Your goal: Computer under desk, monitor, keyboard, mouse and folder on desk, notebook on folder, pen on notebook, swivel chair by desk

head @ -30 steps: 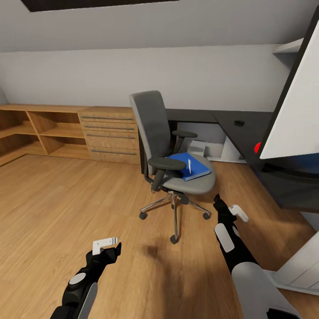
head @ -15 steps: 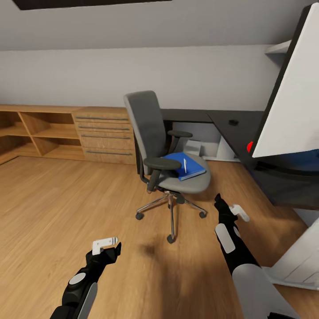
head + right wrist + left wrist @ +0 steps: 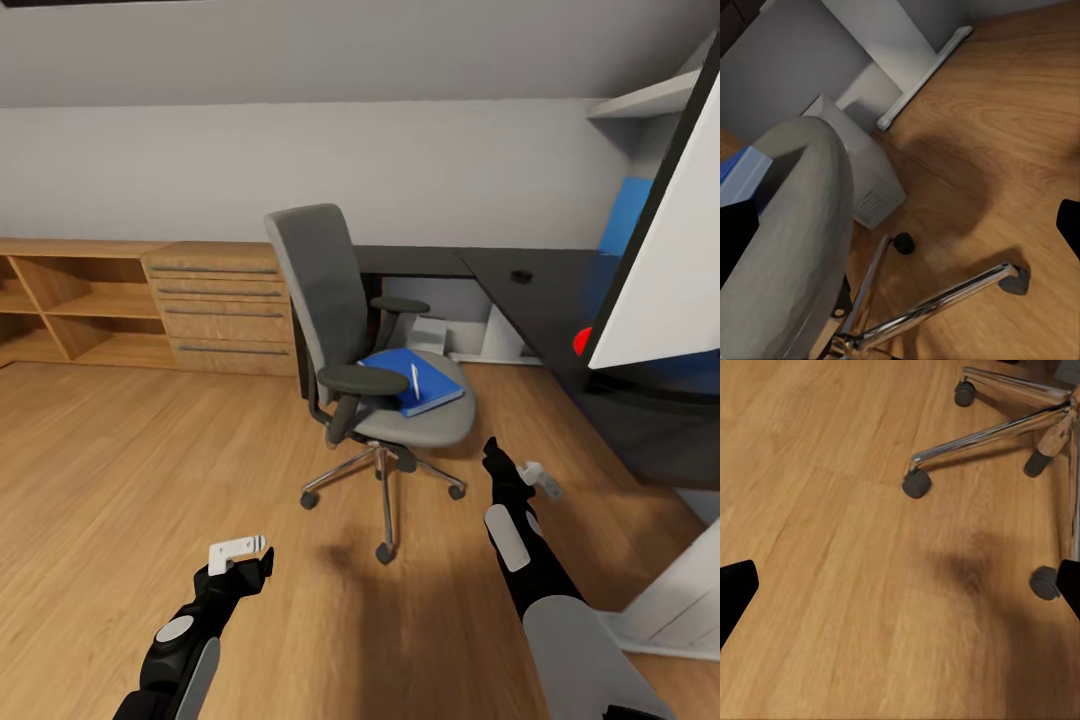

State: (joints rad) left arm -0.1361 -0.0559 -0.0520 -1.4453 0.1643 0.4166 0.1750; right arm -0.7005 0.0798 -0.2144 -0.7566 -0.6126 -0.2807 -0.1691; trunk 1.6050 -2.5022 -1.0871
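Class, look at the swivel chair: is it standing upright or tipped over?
Upright. The chair stands on its castors on the floor, seat level, with the folder and pen lying flat on it.

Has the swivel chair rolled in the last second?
No: the swivel chair keeps its place against the dresser and desk; the whole view shifted, so the camera moved.

The swivel chair (image 3: 375,370) stands on the wooden floor (image 3: 150,460), its seat carrying the folder (image 3: 412,380).
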